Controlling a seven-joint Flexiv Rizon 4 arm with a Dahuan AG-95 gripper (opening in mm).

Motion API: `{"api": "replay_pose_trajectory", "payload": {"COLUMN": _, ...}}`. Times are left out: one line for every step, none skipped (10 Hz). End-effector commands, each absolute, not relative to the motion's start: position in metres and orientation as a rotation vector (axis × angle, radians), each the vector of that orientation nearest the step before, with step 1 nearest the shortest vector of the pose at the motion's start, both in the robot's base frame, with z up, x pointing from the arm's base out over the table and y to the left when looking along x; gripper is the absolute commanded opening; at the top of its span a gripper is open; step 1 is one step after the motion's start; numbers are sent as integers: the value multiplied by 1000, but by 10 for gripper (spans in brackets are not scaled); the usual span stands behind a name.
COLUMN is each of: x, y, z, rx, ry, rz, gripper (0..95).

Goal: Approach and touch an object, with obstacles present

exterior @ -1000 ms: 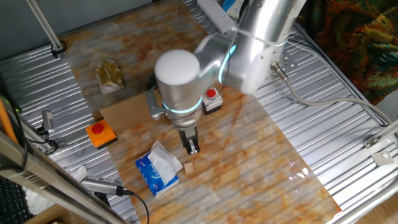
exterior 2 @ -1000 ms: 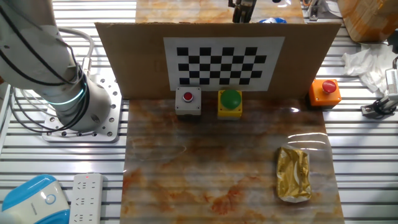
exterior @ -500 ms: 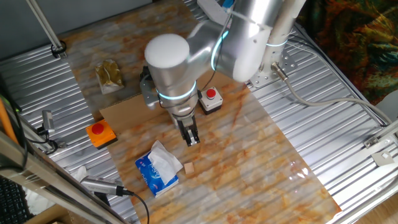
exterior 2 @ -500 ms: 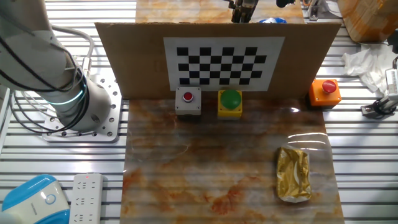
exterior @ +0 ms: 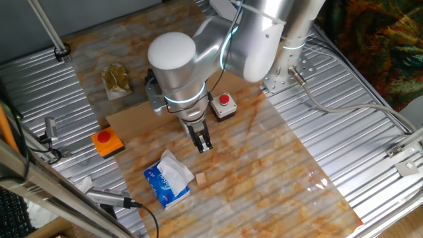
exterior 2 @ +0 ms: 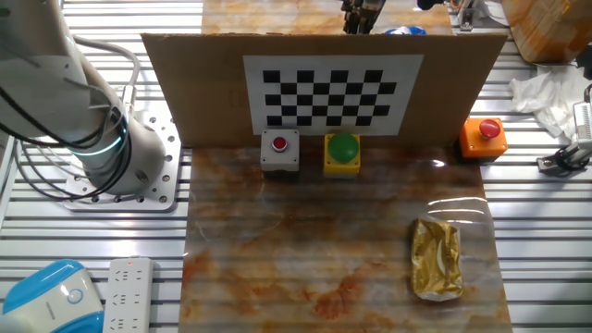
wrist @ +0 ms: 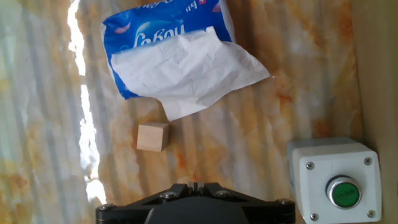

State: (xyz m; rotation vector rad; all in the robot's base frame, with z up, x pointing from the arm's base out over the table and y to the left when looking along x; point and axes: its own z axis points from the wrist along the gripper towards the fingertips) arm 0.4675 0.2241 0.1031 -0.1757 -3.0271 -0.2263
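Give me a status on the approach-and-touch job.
Done: the gripper is on the side of the cardboard wall where the tissue pack, the wooden cube and a white green-button box lie. In hand: it hangs above the tabletop near the cube, touching nothing. Left: the descent and the touch itself. Which object is the target cannot be told.

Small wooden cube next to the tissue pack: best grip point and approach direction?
Come straight down on the wooden cube and close on two opposite flat side faces. It sits flat on the table, apart from the tissue pack, though the loose tissue corner reaches close above it, so closing across the other two sides looks safer. The gripper hangs above the table.
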Motion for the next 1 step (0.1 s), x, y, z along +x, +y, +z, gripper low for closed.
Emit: {"api": "replay_pose_trajectory", "payload": {"x": 467, "y": 224, "z": 104, "rx": -162, "ry": -3032, "rz": -226, "gripper": 0}}
